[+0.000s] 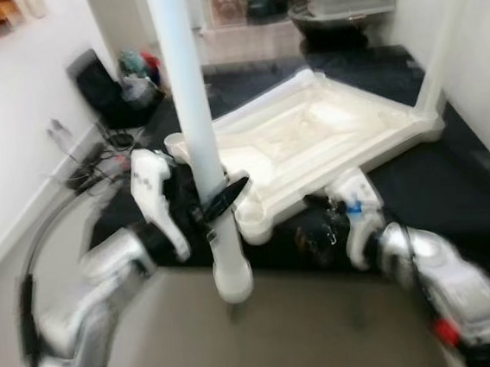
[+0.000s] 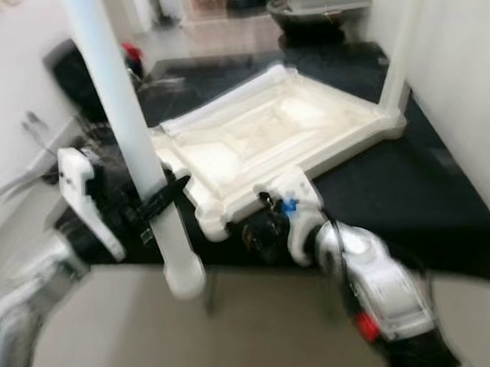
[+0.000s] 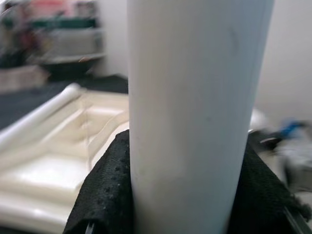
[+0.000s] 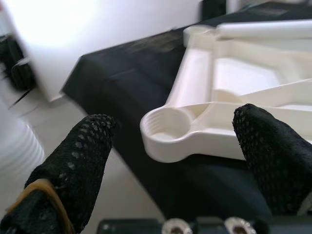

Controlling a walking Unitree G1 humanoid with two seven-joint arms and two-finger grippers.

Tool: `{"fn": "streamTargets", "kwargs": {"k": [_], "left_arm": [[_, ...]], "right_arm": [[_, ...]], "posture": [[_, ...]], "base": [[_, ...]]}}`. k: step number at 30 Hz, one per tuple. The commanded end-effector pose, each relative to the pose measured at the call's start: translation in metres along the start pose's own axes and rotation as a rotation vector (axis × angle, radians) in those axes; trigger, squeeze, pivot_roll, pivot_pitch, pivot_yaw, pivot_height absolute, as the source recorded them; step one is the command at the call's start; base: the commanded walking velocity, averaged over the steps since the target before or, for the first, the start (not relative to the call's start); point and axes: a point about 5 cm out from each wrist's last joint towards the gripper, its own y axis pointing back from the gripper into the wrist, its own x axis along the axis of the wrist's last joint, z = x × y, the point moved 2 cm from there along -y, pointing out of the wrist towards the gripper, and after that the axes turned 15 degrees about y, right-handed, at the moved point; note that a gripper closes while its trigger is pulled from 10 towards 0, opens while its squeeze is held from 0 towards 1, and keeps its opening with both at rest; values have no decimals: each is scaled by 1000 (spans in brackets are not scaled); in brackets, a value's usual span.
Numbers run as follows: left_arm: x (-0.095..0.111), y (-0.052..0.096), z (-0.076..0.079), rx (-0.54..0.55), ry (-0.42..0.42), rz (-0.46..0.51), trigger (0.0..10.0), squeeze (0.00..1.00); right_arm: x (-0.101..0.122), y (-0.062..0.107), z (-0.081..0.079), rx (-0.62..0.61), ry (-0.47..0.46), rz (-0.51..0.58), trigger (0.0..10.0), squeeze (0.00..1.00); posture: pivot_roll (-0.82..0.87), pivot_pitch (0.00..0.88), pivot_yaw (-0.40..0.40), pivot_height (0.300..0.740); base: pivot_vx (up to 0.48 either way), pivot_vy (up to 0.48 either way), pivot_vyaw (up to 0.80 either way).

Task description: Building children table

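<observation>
The big cream plastic table top (image 1: 327,132) lies upside down on a black mat (image 1: 453,181). The left gripper (image 1: 217,205) squeezes a long white round table leg (image 1: 193,110), upright beside the top's near corner. The right gripper (image 4: 180,161) gapes wide, empty, facing that corner's round threaded socket (image 4: 165,127).

White table leg (image 3: 195,117) upright, close to cam, runs top to bottom of frame. Left end effector (image 3: 183,195) clamped on it: black textured fingers (image 3: 105,195) press leg on both sides. Behind, cream table top (image 3: 53,165) lies upside down, ribs & raised rim visible, on dark mat (image 3: 29,105). Bkgd blurred: white wall, cluttered shelf. Blue-white blur at one edge, can't ID.
</observation>
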Motion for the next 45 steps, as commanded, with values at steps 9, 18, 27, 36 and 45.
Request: {"fn": "streamTargets", "kwargs": {"k": [9, 18, 27, 36, 45], "left_arm": [[10, 1, 12, -242, -63, -106, 10000, 0], [19, 8, -16, -276, -54, -100, 10000, 0], [7, -2, -26, -107, -151, -70, 10000, 0], [22, -12, -14, -24, -143, 42, 10000, 0], [38, -13, -2, -104, -153, 21, 10000, 0]], "right_arm": [[17, 18, -15, 314, -53, 152, 10000, 0], [27, 19, -7, 411, -49, 220, 10000, 0], [6, -4, -3, 222, -125, 92, 10000, 0], [-26, -3, 27, -102, -125, -130, 10000, 0], [-9, 1, 36, -159, -113, -117, 10000, 0]], "posture": [[-68, 77, 32, 740], [-63, 86, 39, 740], [-54, 91, 34, 740], [-55, 86, 33, 740], [-64, 78, 35, 740]], "base": [[0, 0, 533], [0, 0, 0], [0, 0, -533], [0, 0, -800], [0, 0, -800]]}}
